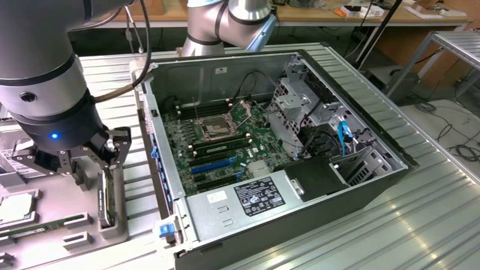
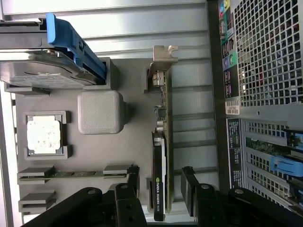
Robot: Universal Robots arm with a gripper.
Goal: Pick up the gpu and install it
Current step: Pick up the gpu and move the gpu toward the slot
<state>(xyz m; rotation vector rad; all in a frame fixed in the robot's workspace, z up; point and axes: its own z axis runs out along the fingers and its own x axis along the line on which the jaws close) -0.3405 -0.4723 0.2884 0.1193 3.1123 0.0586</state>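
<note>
The gripper (image 1: 94,166) is hanging partly open, holding nothing, straddling the gpu (image 2: 163,142), which is standing on edge in its holder (image 2: 109,156) at the case's (image 1: 315,216) nine o'clock in the exterior view, so pickup and install are both waiting

open computer case (image 1: 225,63), grey tray (image 2: 137,123), processor (image 2: 43,135)

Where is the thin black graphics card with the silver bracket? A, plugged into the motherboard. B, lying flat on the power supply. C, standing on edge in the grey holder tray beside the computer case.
C: the thin black graphics card stands on edge in the grey plastic tray, between the open gripper's fingers.
</note>
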